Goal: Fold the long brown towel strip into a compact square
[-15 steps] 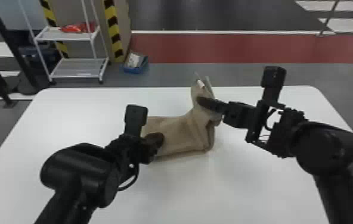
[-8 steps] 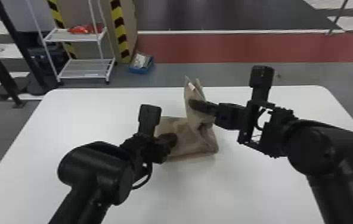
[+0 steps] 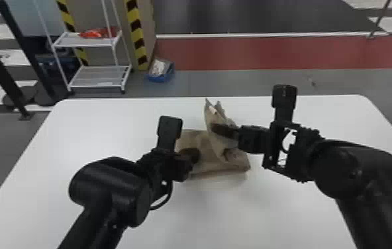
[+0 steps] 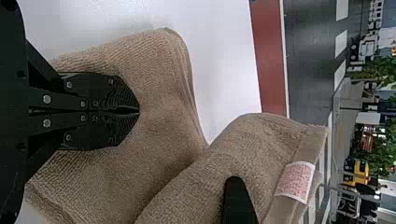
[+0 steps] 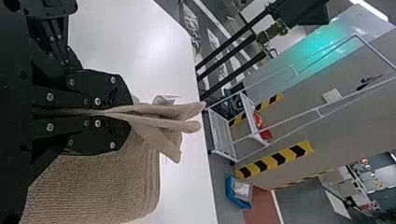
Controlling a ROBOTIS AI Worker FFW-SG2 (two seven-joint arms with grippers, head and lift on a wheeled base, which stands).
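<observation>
The towel (image 4: pixel 168 140) is brown with fine ribbing, its label (image 4: pixel 295 181) white with pinkish-red print. Left claw (image 3: pixel 193 154) and right claw (image 3: pixel 217 129) are black; the desk (image 3: pixel 271 215) is plain white. Yellow-and-black diagonal stripes mark the tape (image 3: pixel 135 29); the bin (image 3: pixel 160 78) is blue.

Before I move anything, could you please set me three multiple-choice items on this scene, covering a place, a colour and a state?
1. Where is the blue bin?
A. On the floor beyond the table
B. On the rack's top shelf
C. On the rack's lower shelf

2. What colour is the label on the towel?
A. Plain black
B. Yellow with green print
C. White with reddish print

3. What is the state of the right gripper?
A. Wide open
B. Shut on the towel
C. Shut on nothing

Key:
1: A, the head view shows it past the table's far edge.
2: C, the left wrist view shows the label's face.
3: B, the right wrist view shows cloth pinched between its fingers.
</observation>
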